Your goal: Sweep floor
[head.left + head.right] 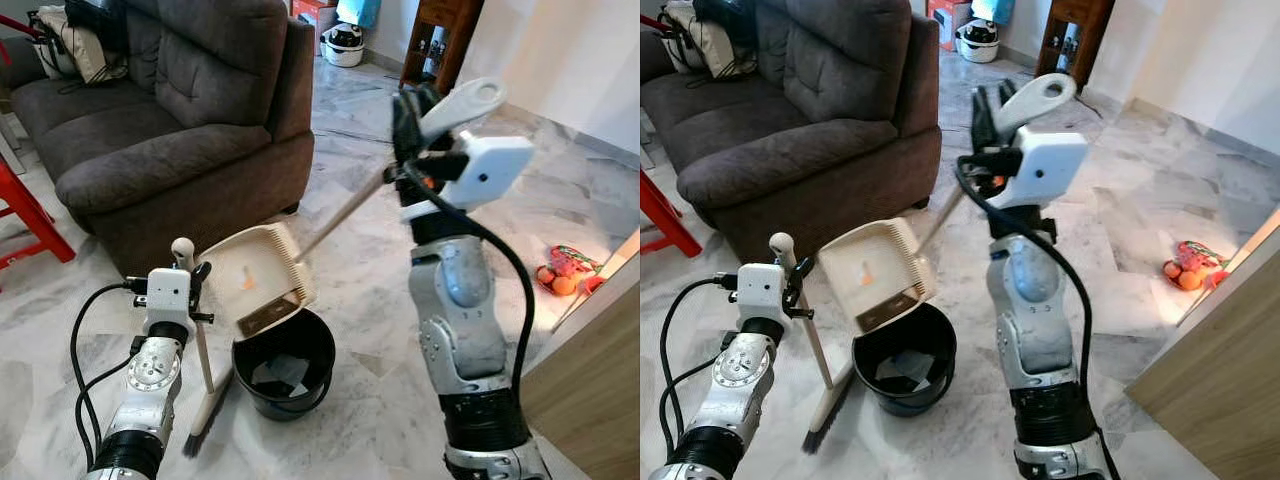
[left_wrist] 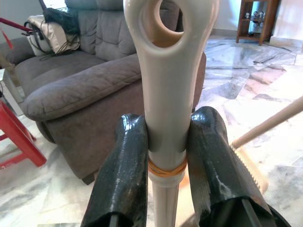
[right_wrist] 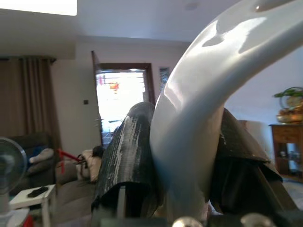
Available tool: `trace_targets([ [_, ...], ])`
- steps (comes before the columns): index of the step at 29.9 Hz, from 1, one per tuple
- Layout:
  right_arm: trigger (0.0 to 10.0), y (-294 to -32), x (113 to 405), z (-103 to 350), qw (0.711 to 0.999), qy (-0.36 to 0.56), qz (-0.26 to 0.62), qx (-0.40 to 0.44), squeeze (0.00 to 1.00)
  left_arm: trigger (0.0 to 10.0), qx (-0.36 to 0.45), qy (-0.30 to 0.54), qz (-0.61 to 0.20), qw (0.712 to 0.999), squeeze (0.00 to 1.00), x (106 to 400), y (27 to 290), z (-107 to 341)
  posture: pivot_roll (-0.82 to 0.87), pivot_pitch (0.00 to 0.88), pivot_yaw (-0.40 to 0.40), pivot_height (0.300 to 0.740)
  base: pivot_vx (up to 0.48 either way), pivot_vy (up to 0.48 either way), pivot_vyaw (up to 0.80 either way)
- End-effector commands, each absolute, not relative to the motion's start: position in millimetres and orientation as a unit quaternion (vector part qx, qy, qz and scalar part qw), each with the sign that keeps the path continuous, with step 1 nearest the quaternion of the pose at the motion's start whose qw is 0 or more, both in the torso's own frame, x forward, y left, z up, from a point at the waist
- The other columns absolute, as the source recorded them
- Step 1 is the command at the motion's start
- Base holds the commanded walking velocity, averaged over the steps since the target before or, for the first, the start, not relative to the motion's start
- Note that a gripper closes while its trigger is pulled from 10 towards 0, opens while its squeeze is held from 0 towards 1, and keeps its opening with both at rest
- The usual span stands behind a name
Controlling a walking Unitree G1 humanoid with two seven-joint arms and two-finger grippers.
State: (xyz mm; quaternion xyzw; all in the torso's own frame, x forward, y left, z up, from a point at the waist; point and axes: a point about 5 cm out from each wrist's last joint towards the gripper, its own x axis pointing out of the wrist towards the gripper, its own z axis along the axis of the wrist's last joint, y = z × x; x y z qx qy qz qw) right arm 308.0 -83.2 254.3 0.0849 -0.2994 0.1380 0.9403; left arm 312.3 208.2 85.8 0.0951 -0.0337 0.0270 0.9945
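Landmark: black bin point(image 1: 284, 372) on the marble floor point(image 1: 360, 270).

Just beside the bin, on the robot's left, the broom point(image 1: 200, 350) stands near upright, bristles on the floor. Left tool point(image 2: 163, 165) pinches the broom's cream handle below its hanging loop, one finger on each side.

Directly above the bin, the cream dustpan point(image 1: 262, 275) hangs tilted, lower lip over the bin's rim; small orange bit on its face. Its long handle rises up and away to the right tool point(image 1: 418, 125), held high, fingers pressed on the white handle end.

Beyond the bin, to the left: brown sofa point(image 1: 170, 120), close behind the dustpan. Red frame point(image 1: 30, 215) further left. Far right of the bin: orange-and-red bag point(image 1: 565, 270) by a wooden panel point(image 1: 590, 380).
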Motion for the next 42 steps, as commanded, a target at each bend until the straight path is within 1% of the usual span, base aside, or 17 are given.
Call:
trace_targets([
  [1, 10.0, -85.4, 296.8, 273.8, 0.917, -0.359, 0.145, 0.094, 0.0, 10.0, 0.104, -0.067, 0.019, 0.992, 0.0, 314.1, 205.1, 97.4, 0.02, 0.0, -0.054, 0.74, 0.0, 0.0, 0.0],
  [10, 10.0, -79.7, 294.4, 272.4, 0.914, -0.357, 0.17, 0.093, 0.0, 10.0, 0.107, -0.065, 0.018, 0.992, 0.0, 313.8, 205.4, 96.5, 0.02, 0.0, -0.054, 0.74, 0.0, 0.0, 0.0],
  [17, 10.0, -66.9, 286.3, 271.3, 0.897, -0.356, 0.24, 0.104, 0.0, 10.0, 0.111, -0.065, 0.013, 0.992, 0.0, 314.2, 204.1, 96.6, 0.02, 0.0, -0.054, 0.74, 0.0, 0.0, 0.0],
  [21, 10.0, -58.8, 283.0, 267.6, 0.894, -0.349, 0.266, 0.095, 0.0, 10.0, 0.114, -0.066, 0.009, 0.991, 0.0, 314.6, 203.3, 96.8, 0.02, 0.0, -0.052, 0.74, 0.0, 0.0, 0.0],
  [26, 10.0, -58.5, 282.7, 267.0, 0.893, -0.348, 0.269, 0.093, 0.0, 10.0, 0.115, -0.065, 0.009, 0.991, 0.0, 314.0, 204.3, 96.2, 0.02, 0.0, -0.053, 0.74, 0.0, 0.0, 0.0],
  [30, 10.0, -61.7, 285.4, 266.6, 0.9, -0.344, 0.256, 0.085, 0.0, 10.0, 0.116, -0.064, 0.01, 0.991, 0.0, 313.5, 204.9, 95.9, 0.02, 0.0, -0.053, 0.74, 0.0, 0.0, 0.0],
  [33, 10.0, -68.3, 291.9, 264.6, 0.914, -0.332, 0.22, 0.073, 0.0, 10.0, 0.116, -0.065, 0.01, 0.991, 0.0, 313.5, 204.5, 96.0, 0.02, 0.0, -0.053, 0.74, 0.0, 0.0, 0.0],
  [36, 10.0, -82.4, 300.7, 264.2, 0.929, -0.325, 0.161, 0.07, 0.0, 10.0, 0.115, -0.065, 0.01, 0.991, 0.0, 313.5, 203.9, 95.8, 0.02, 0.0, -0.054, 0.74, 0.0, 0.0, 0.0],
  [38, 10.0, -89.6, 304.1, 263.5, 0.935, -0.322, 0.134, 0.067, 0.0, 10.0, 0.115, -0.064, 0.011, 0.991, 0.0, 313.5, 203.7, 95.6, 0.02, 0.0, -0.055, 0.74, 0.0, 0.0, 0.0],
  [42, 10.0, -95.4, 305.7, 263.6, 0.938, -0.324, 0.111, 0.053, 0.0, 10.0, 0.115, -0.065, 0.011, 0.991, 0.0, 313.5, 203.6, 95.5, 0.02, 0.0, -0.055, 0.74, 0.0, 0.0, 0.0],
])
